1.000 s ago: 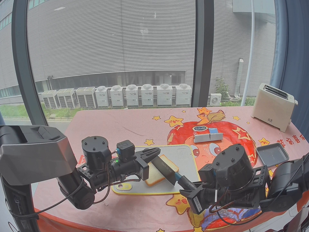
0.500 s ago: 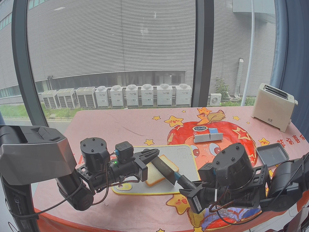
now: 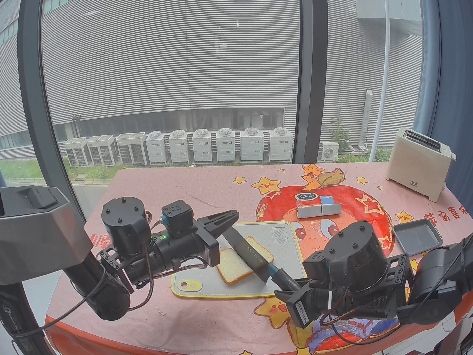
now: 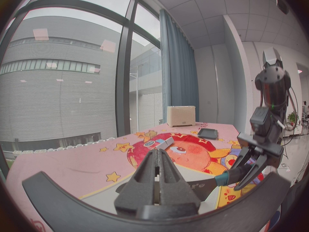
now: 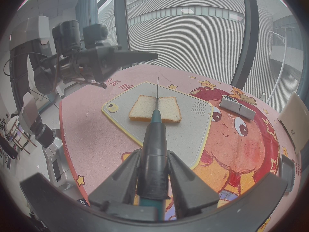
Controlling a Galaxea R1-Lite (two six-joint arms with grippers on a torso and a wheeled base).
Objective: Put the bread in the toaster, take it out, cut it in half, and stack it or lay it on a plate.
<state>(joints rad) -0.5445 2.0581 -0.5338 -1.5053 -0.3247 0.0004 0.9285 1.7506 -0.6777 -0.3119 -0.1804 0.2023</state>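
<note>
Steel knife (image 3: 249, 255), clenched in right pincer (image 5: 154, 158), is crossing middle of bread (image 3: 232, 268) on board (image 3: 288, 252), blade running straight away from that pincer; left pincer (image 3: 227, 219), closed empty, is hovering beside.

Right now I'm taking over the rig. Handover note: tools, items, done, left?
Left tool: shut, empty, above the cutting board.
Right tool: shut on knife, blade across the bread's middle.
Bread lies flat on the board; plate empty; toaster at the table's far right.
Done: bread out of toaster. Cut through or not: cannot tell.
Left: finish cut, move halves to plate.
</note>
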